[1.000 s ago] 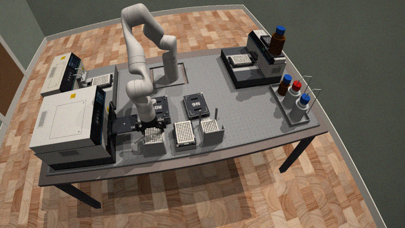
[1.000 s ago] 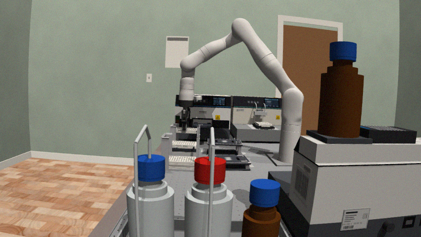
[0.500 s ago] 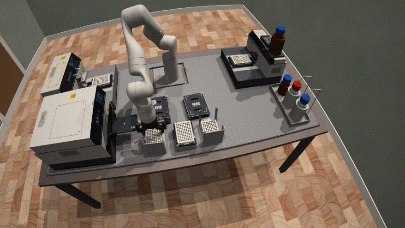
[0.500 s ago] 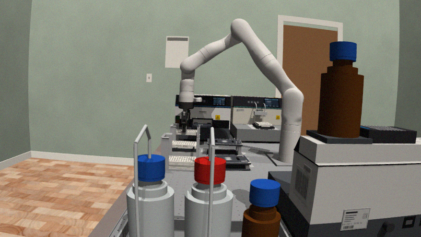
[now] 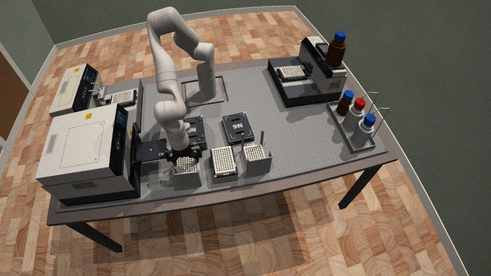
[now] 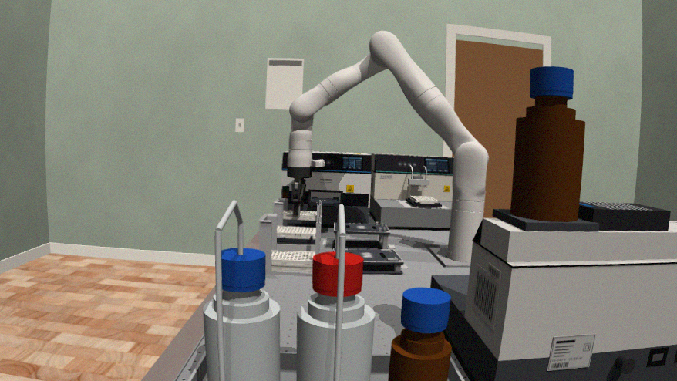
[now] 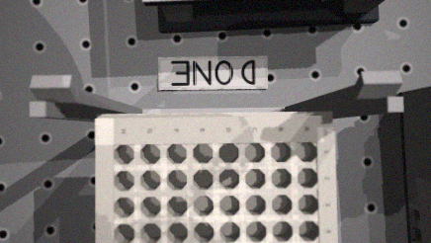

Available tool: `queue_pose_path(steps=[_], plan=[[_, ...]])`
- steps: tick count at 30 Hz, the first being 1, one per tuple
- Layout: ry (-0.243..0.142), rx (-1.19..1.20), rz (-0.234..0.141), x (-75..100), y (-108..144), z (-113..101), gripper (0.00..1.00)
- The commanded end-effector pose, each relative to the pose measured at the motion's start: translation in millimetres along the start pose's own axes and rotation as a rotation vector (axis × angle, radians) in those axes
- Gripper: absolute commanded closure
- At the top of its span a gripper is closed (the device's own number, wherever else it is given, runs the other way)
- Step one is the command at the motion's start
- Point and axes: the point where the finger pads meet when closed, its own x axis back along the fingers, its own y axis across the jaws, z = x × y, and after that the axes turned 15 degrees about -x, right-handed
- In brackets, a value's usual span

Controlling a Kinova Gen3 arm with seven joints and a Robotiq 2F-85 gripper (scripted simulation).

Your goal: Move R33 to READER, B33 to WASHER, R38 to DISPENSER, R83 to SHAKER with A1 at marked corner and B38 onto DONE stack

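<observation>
In the top view, the gripper [image 5: 185, 161] [image 6: 296, 215] is closed on a plate [image 5: 187, 166] [image 6: 305, 215] [image 7: 217, 168], level over DONE [image 5: 187, 180] [image 7: 381, 84]. From it, a dark tray [image 5: 149, 150] lies at nine o'clock, another plate [image 5: 223, 160] at three, N6 [image 5: 237, 126] at two, and IN [image 5: 258, 165] farther at three.

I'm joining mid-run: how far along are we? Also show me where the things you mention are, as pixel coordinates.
Done: the flat black reader tray [image 5: 150, 151] [image 6: 325, 201] looks unloaded. In hand: the black gripper [image 5: 185, 160] [image 6: 296, 215] holds a white rectangular well plate [image 5: 187, 165] [image 6: 308, 216] [image 7: 215, 193] within the grey DONE rack [image 5: 187, 179] [image 6: 278, 206] [image 7: 51, 81]. Left: release, refilling the reader, and probably the other three transfers.
</observation>
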Motion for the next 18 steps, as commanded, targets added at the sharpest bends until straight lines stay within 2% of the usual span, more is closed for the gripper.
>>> queue_pose_path(steps=[1, 18], plan=[[0.000, 0.001, 0.008, -4.3, -1.7, 0.6, 0.06], [0.000, 0.001, 0.008, -14.2, -1.8, 0.7, 0.06]])
